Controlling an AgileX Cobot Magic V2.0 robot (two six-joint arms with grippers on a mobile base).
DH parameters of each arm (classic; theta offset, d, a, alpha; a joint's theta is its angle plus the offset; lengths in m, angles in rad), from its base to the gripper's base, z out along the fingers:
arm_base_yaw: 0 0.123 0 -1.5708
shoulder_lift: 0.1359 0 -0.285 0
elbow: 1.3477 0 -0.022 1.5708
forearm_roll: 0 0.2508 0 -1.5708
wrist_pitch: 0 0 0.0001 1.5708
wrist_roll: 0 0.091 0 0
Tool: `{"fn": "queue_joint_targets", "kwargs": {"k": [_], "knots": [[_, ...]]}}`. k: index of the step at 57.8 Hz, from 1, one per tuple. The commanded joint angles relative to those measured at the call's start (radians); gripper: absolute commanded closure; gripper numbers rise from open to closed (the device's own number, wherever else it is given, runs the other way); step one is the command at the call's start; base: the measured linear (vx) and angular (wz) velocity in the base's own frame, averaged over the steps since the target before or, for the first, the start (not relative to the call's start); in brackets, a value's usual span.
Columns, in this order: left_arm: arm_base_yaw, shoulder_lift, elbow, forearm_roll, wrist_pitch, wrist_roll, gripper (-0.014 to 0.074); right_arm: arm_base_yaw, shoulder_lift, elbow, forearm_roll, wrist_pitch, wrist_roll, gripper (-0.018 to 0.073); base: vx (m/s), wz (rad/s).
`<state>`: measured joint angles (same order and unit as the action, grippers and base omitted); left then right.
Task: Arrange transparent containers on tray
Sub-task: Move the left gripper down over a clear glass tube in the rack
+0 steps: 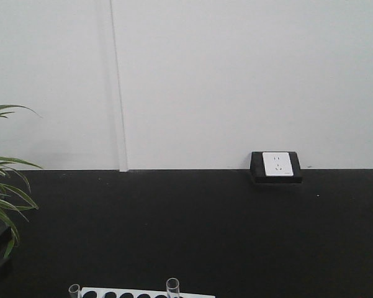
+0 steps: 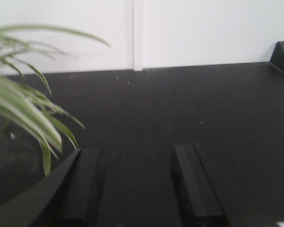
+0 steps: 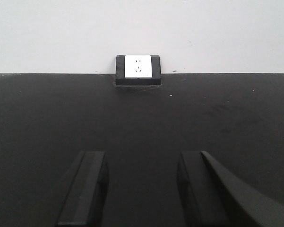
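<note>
Black table (image 1: 186,236); white wall (image 1: 236,74); green plant (image 2: 28,116); clear test tubes (image 1: 172,287).

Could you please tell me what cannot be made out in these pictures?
Front view: white rack with round holes and two clear glass test tubes, cut off by the bottom edge.
Left wrist view: long green plant leaves, blurred, hiding the black table behind them.
</note>
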<state>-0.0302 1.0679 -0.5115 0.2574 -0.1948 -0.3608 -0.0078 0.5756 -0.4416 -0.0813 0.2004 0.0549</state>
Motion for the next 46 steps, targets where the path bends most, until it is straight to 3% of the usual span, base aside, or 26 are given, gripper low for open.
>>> {"fn": "queue_joint_targets", "kwargs": {"k": [1, 12, 23, 32, 38, 46], "knots": [[-0.014, -0.012, 0.058, -0.003, -0.148, -0.040, 0.0136, 0.001, 0.006, -0.034, -0.008, -0.071, -0.002, 0.0134, 0.00, 0.00], [-0.111, -0.014, 0.222, 0.007, -0.336, -0.040, 0.0136, 0.001, 0.006, -0.034, -0.009, -0.056, -0.002, 0.0134, 0.00, 0.00], [-0.194, -0.014, 0.298, 0.007, -0.359, -0.040, 0.0136, 0.001, 0.006, -0.034, -0.009, -0.051, -0.002, 0.0134, 0.00, 0.00], [-0.230, 0.006, 0.300, 0.010, -0.371, -0.034, 0.0136, 0.001, 0.006, -0.034, -0.009, -0.051, -0.002, 0.0134, 0.00, 0.00], [-0.240, 0.043, 0.300, 0.063, -0.387, -0.034, 0.0136, 0.001, 0.006, -0.034, -0.009, -0.051, -0.002, 0.0134, 0.00, 0.00], [-0.240, 0.110, 0.299, 0.100, -0.501, -0.033, 0.0136, 0.001, 0.006, -0.034, -0.009, -0.051, -0.002, 0.0134, 0.00, 0.00]]}}
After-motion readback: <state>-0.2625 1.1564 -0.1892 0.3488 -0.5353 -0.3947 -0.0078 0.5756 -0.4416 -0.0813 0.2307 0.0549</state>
